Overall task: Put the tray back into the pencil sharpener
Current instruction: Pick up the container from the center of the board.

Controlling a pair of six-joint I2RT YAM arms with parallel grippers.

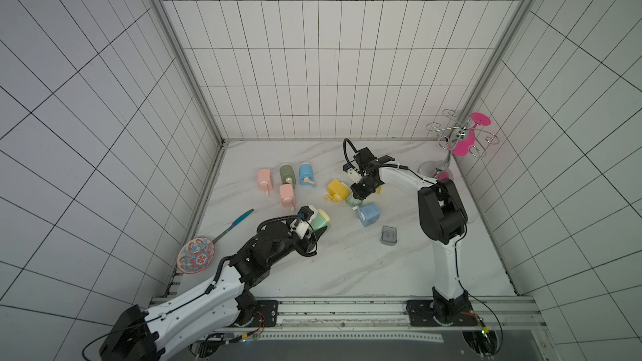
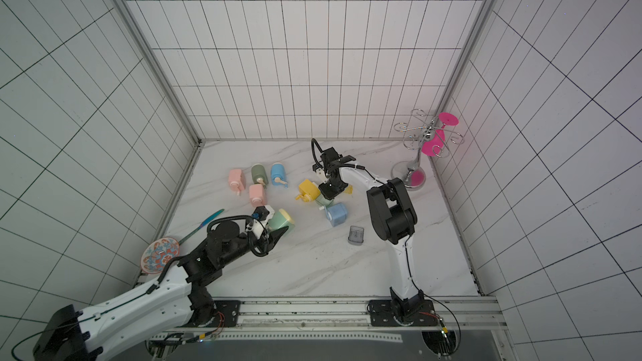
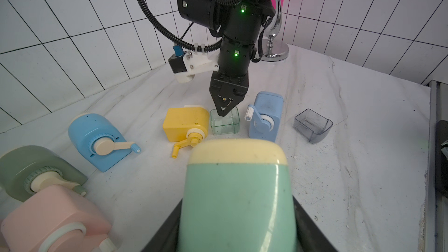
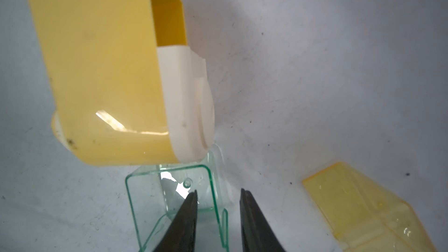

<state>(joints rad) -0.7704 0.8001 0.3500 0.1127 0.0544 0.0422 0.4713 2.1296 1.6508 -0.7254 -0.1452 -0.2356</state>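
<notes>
My left gripper is shut on a mint-green pencil sharpener with a cream end and holds it at the table's left-middle in both top views. A clear green tray stands on the marble between a yellow sharpener and a light blue sharpener. My right gripper points down into this tray. Its jaws straddle one tray wall, with a gap on either side. In a top view the right gripper hides most of the tray.
A yellow clear tray lies just beside the right gripper. A grey tray lies nearer the front. Pink, green and blue sharpeners cluster at back left. A patterned plate and knife lie far left, a glass rack back right.
</notes>
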